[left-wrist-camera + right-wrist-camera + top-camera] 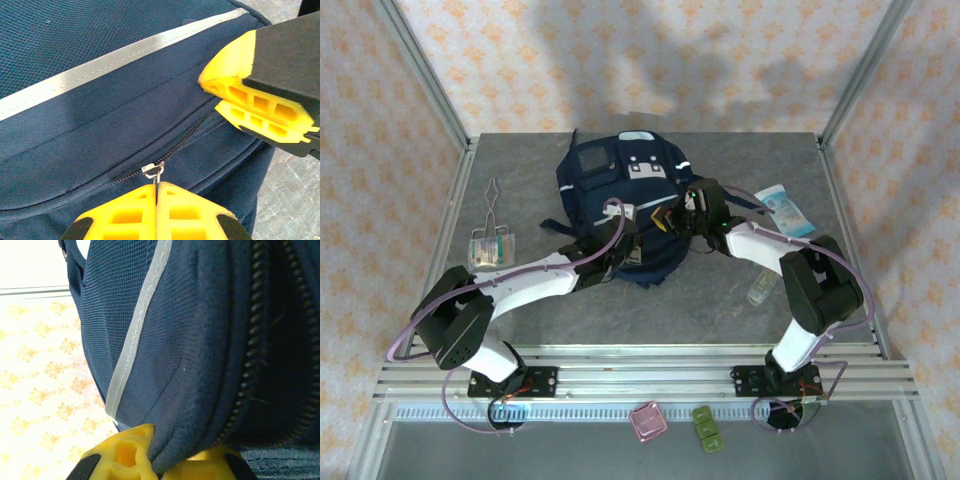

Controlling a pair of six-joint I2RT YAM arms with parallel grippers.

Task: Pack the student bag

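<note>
Metal of the zipper pull point(154, 171) is pinched between the yellow fingertips of my left gripper point(156, 201), whose jaws are pressed together with only the thin tab between them. The pull sits right at my fingertips on a dark zipper line point(192, 134) that curves away up and to the right across the navy cloth of the student bag point(620, 190). Beyond that line, further from my left fingers, a grey stripe point(100, 67) runs slantwise over the fabric. My right gripper point(162, 461) comes in just to the right of my left one, close above the same zipper line, and it is clamped too: a rounded fold of the bag's navy fabric is squeezed between its two yellow fingers. Above that fold, from my right wrist, the bag's side rises with its grey stripe on the left and coarse zipper teeth point(250, 365) on the right. From overhead the bag lies on the grey table point(720, 310), directly under both my grippers, which hold it at separate spots.
</note>
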